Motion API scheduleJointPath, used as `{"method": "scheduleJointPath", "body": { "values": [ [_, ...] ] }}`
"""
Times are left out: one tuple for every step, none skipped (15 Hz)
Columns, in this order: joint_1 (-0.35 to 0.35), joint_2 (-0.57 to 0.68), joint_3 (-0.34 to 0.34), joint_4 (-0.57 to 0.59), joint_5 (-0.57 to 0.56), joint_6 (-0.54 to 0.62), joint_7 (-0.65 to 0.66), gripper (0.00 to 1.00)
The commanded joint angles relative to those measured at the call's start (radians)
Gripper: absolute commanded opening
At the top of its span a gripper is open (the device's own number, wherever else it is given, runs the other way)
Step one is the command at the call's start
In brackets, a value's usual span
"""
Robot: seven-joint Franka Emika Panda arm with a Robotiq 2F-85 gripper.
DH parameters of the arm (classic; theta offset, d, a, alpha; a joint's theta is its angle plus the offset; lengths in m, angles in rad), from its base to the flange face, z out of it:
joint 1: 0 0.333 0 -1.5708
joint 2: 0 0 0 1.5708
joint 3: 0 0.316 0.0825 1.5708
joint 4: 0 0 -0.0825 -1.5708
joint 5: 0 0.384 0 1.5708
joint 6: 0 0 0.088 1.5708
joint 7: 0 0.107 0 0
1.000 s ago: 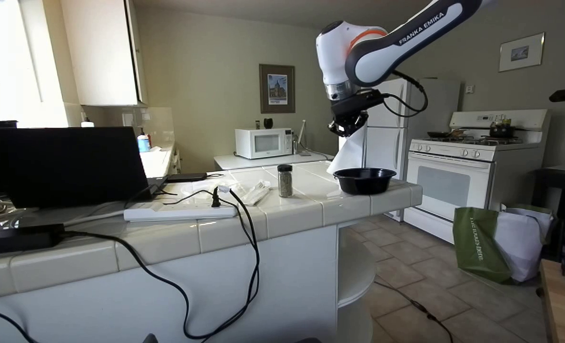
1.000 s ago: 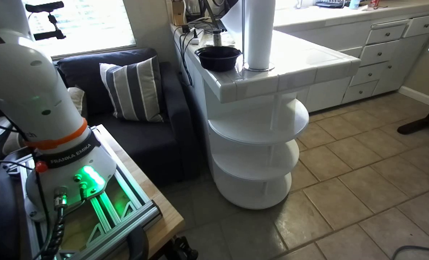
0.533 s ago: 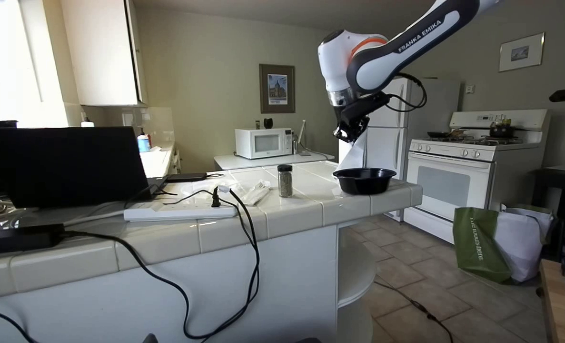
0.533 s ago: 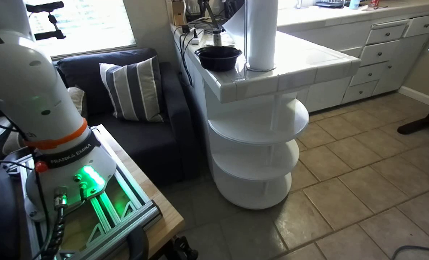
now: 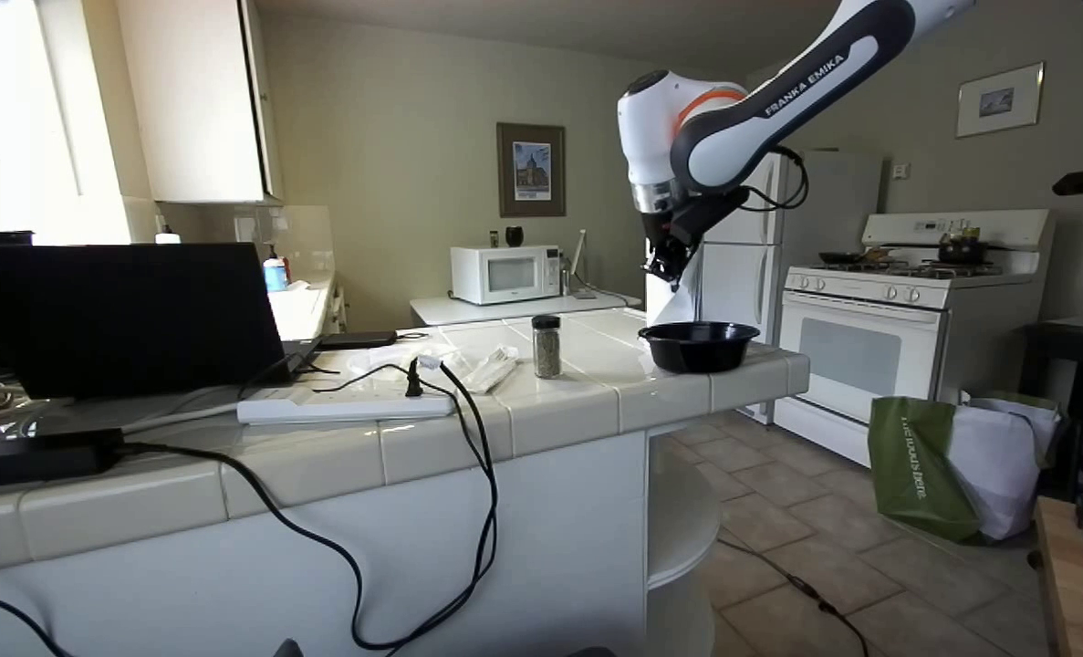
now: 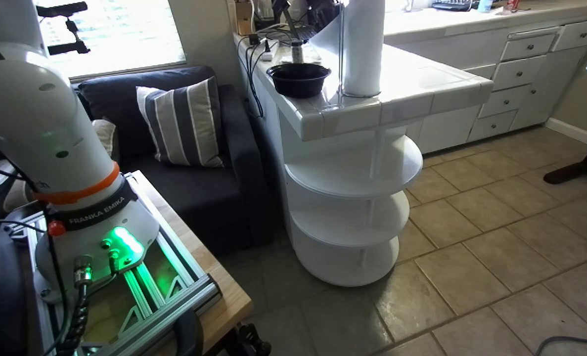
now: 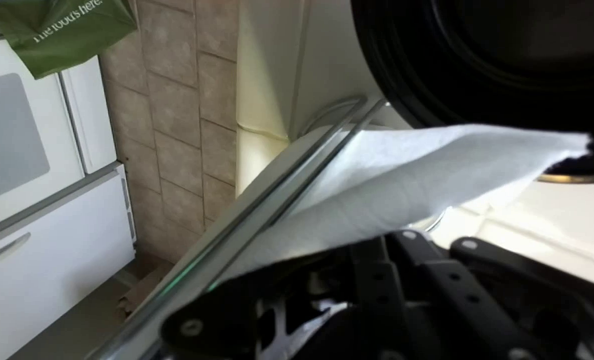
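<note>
My gripper (image 5: 664, 274) is black and hangs over the end of a white tiled counter (image 5: 587, 324). It is nearest to a paper towel roll (image 6: 362, 44) standing on a metal holder. In the wrist view the loose towel sheet (image 7: 417, 175) lies across the fingertips of my gripper (image 7: 392, 245) and touches or nearly touches them. The tips are hidden, so I cannot tell whether they hold the sheet. The holder's rods (image 7: 322, 155) slant beside the sheet. A black bowl (image 5: 701, 351) sits close by on the counter, also in the wrist view (image 7: 402, 65). The gripper is mostly hidden behind the roll and sheet in the exterior view (image 6: 298, 84) showing the bowl's near side.
A spice jar (image 5: 547, 347) stands beside the bowl. A power strip (image 5: 345, 406), cables and a laptop (image 5: 121, 319) are farther along the counter. Rounded shelves (image 6: 352, 173) stand under the counter end. A stove (image 5: 869, 347) and a green bag (image 5: 915, 465) are beyond.
My gripper has moved down and slightly right in an exterior view. The paper towel roll and its holder have shifted right in an exterior view. The bowl and jar have stayed put.
</note>
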Motion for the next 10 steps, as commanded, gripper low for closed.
{"method": "scheduleJointPath", "body": {
  "values": [
    [-0.001, 0.008, -0.011, -0.036, -0.008, 0.042, -0.075, 0.0],
    [0.0, 0.01, -0.013, -0.039, -0.009, 0.038, -0.081, 0.0],
    [0.001, 0.014, -0.014, -0.043, -0.011, 0.04, -0.088, 0.0],
    [0.001, 0.018, -0.015, -0.045, -0.01, 0.041, -0.088, 0.0],
    [0.001, 0.023, -0.017, -0.047, -0.011, 0.045, -0.085, 0.0],
    [0.002, 0.028, -0.019, -0.048, -0.011, 0.045, -0.08, 0.0],
    [0.002, 0.033, -0.021, -0.05, -0.015, 0.047, -0.074, 0.0],
    [0.002, 0.037, -0.023, -0.052, -0.017, 0.049, -0.07, 0.0],
    [0.003, 0.042, -0.026, -0.054, -0.021, 0.053, -0.068, 0.0],
    [0.003, 0.048, -0.03, -0.055, -0.025, 0.052, -0.064, 0.0]
  ]
}}
